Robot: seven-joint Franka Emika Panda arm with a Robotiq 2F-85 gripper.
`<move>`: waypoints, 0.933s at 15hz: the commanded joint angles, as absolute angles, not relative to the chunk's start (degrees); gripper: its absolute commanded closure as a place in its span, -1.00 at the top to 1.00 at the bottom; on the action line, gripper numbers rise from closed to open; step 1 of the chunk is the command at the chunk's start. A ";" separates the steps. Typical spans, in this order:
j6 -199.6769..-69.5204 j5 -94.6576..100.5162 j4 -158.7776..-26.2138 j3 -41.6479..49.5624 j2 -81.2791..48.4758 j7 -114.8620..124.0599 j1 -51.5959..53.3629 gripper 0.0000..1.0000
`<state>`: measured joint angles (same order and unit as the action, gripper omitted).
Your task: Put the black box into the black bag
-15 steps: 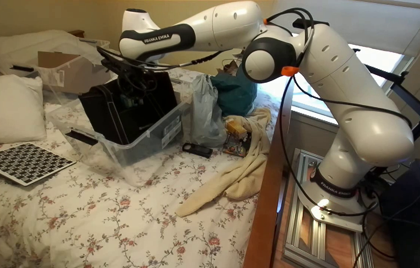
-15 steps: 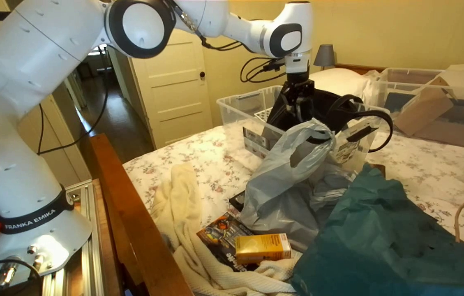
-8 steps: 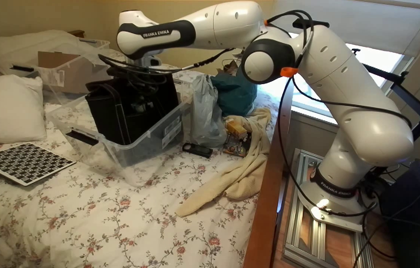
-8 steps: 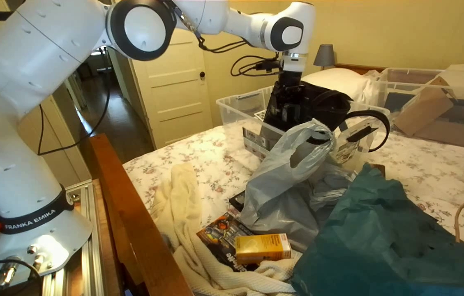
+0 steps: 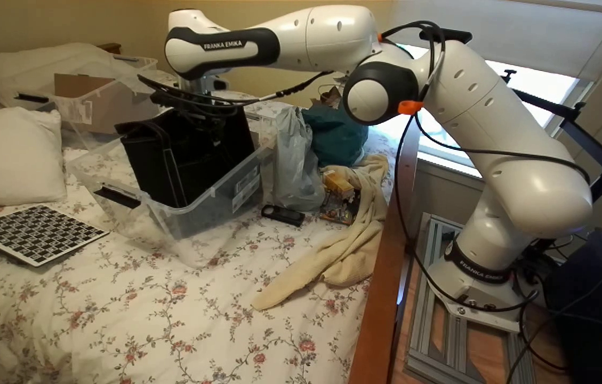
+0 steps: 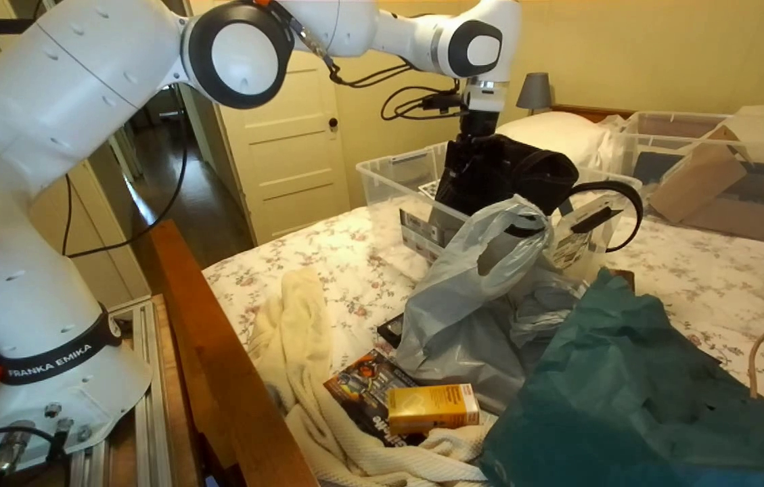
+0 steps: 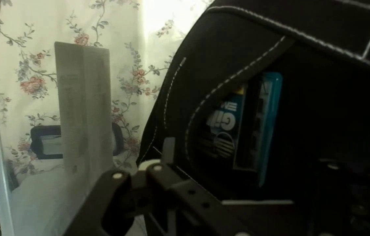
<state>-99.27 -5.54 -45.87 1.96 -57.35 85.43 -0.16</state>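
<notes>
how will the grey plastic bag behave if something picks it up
The grey plastic bag will probably be floppy, since it is creased all over. It will likely sag when lifted, as it is wider below than at the top. It may be slippery, looking glossy.

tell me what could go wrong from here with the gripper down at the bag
The open gripper is close by the stitched cloth of the black bag and could catch it while lifting. The box with pale lettering shows inside, below the gripper, so a dip might knock it. And the bag rises above the rim of the clear tub, so a tug might tip it.
</notes>
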 commanded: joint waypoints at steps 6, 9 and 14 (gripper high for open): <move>-107.54 -5.05 -50.05 1.68 -50.99 82.58 -0.50 1.00; -111.10 -2.71 -54.61 1.78 -47.78 73.16 -0.05 1.00; -114.98 1.92 -66.05 2.29 -40.67 60.80 1.38 1.00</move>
<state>-111.56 -1.33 -55.23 1.98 -47.55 66.68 0.15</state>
